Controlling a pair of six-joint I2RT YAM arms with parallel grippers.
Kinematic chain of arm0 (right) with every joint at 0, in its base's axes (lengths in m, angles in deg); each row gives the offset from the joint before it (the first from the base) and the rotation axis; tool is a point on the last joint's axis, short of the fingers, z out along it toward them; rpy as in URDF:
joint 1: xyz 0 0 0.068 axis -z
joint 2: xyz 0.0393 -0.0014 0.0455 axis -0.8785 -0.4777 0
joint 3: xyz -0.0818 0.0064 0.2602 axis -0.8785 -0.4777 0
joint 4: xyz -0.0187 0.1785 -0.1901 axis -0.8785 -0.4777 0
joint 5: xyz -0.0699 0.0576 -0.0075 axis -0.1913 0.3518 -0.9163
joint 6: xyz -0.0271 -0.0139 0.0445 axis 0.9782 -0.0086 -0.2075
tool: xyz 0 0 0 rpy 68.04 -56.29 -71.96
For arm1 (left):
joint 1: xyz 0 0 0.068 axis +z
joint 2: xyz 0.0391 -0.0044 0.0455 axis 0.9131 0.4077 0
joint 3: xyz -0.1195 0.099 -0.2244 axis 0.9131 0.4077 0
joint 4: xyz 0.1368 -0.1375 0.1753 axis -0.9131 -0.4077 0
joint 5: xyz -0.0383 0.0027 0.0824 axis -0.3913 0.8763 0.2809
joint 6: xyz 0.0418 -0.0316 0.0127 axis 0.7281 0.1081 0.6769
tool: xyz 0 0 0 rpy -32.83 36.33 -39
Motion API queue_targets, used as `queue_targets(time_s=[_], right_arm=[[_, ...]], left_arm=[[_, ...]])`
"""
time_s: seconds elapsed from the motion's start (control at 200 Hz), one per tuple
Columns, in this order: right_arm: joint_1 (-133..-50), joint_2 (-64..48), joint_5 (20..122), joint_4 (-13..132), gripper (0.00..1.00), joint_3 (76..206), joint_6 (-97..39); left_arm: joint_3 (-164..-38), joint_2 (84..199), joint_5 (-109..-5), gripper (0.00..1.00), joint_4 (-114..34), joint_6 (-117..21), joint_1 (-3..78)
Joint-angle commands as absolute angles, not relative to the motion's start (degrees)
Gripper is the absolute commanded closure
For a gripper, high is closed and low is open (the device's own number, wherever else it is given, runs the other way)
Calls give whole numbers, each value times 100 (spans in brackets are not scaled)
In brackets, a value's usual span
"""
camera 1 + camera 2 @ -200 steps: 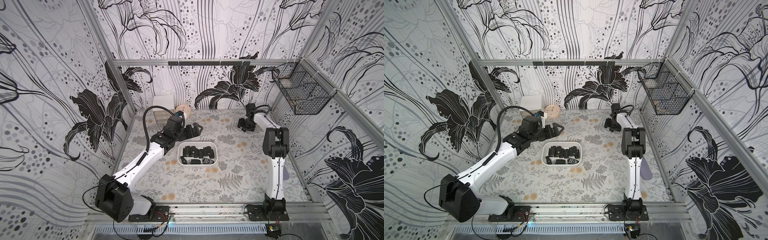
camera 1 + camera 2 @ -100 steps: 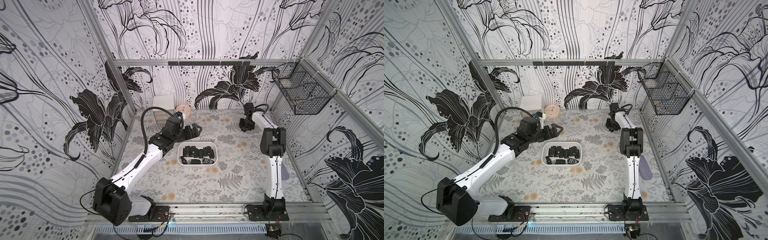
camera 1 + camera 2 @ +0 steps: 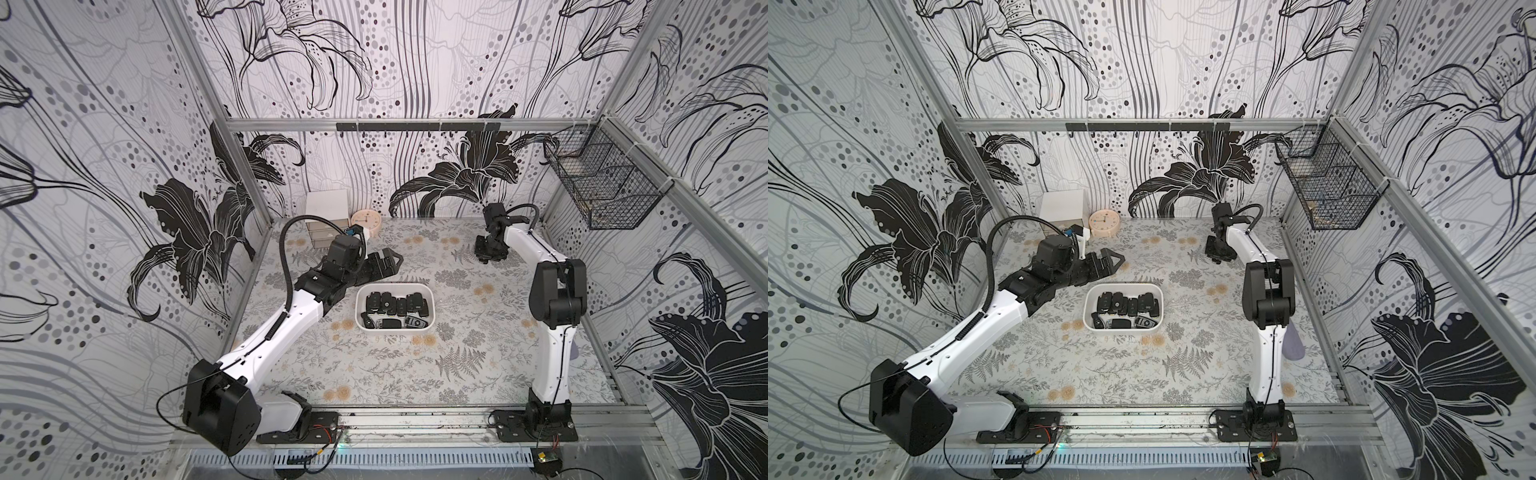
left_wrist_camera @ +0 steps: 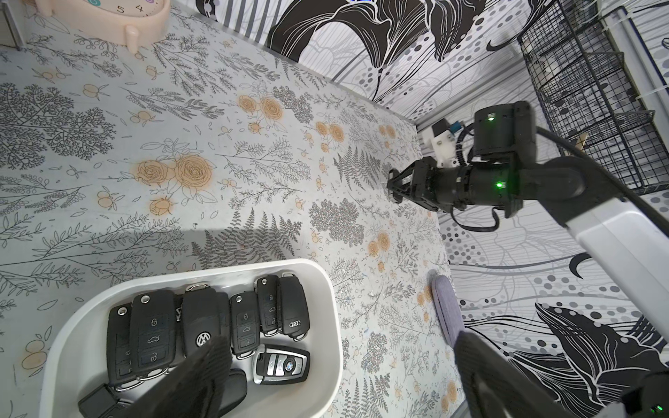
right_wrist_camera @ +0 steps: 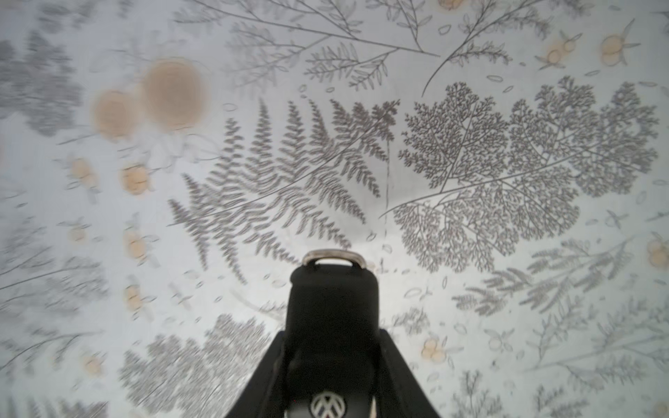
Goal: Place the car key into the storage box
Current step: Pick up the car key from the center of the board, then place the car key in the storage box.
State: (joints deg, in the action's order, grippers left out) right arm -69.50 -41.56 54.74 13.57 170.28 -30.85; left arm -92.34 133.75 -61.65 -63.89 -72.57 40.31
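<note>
The storage box [image 3: 395,286] [image 3: 1121,286] [image 4: 327,289] is a shallow white tray at mid-table, and several black key fobs [image 3: 395,309] lie in it. My right gripper [image 3: 489,259] [image 3: 1218,258] [image 4: 394,188] [image 5: 331,340] is far back on the right, pointing down close to the table. It is shut on a black car key [image 5: 331,300] with a VW badge and a metal loop. My left gripper [image 3: 392,262] [image 3: 1115,259] [image 4: 340,369] hovers open and empty just behind the box's far left corner.
A peach clock [image 3: 366,220] and a white drawer cabinet [image 3: 326,208] stand at the back left. A black wire basket [image 3: 602,187] hangs on the right wall. A flat grey-purple piece [image 3: 1293,343] [image 4: 447,311] lies by the right wall.
My right gripper's jaws have closed in on the car key at the same spot. The left arm's base and elbow have swung slightly left, and its gripper has stayed by the box.
</note>
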Motion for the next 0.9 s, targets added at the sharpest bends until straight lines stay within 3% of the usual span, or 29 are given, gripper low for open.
queue_targets(time_s=[0.0, 0.396, 0.891], right_arm=[[-7307, -3431, 5622, 1614, 74, 16481, -3356], [-9077, -2435, 5404, 1766, 74, 15396, -4089], [-10559, -3632, 5272, 1760, 74, 16318, -4772]], left_arm=[[-9147, 13227, -6061, 1, -6433, -7172, 4014], [-8933, 12904, -5678, 1, -6870, -7177, 4036], [-8514, 12199, -5324, 1, -7212, -7222, 4089]])
